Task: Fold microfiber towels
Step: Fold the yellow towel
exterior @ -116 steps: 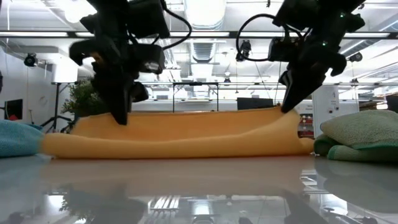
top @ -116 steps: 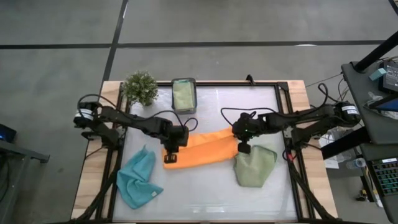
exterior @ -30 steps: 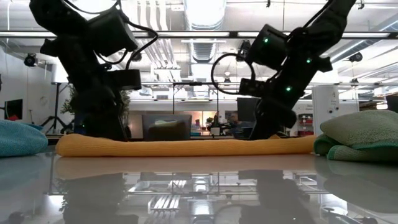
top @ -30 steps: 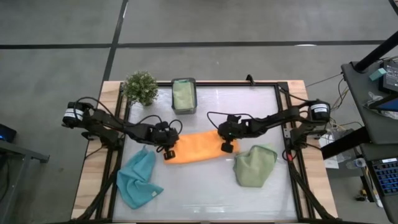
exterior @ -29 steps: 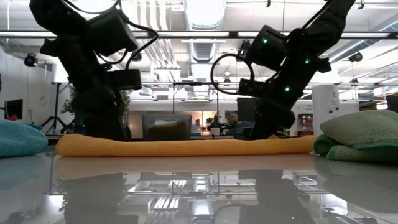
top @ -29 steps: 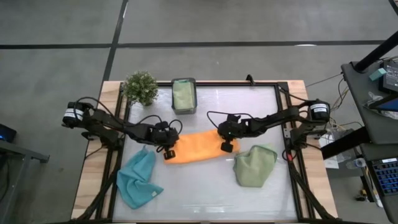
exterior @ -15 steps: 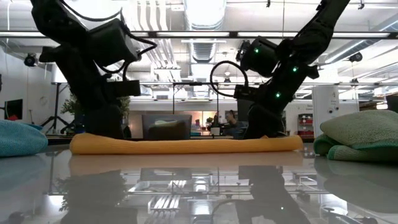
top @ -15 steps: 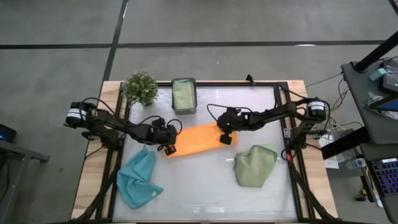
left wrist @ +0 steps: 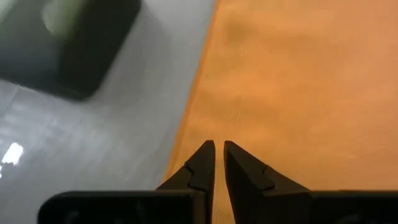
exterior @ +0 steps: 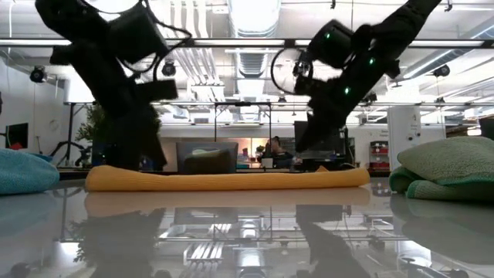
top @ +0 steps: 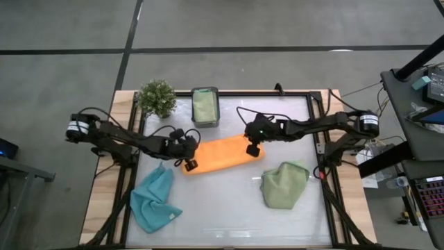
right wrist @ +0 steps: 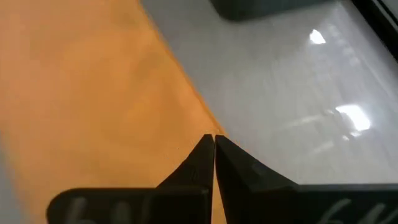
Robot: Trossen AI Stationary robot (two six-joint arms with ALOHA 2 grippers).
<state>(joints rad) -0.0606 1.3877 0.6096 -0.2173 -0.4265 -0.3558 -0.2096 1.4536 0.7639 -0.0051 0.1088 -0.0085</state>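
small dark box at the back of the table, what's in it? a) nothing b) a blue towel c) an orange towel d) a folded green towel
d: in the high view the small dark box next to the potted plant holds a pale green towel, while the orange towel lies flat mid-table and the blue towel lies crumpled at the front left.

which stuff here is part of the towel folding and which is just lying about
Part of the job:
orange towel
light blue towel
green towel
green towel in the grey box

Just lying about:
potted plant
grey box
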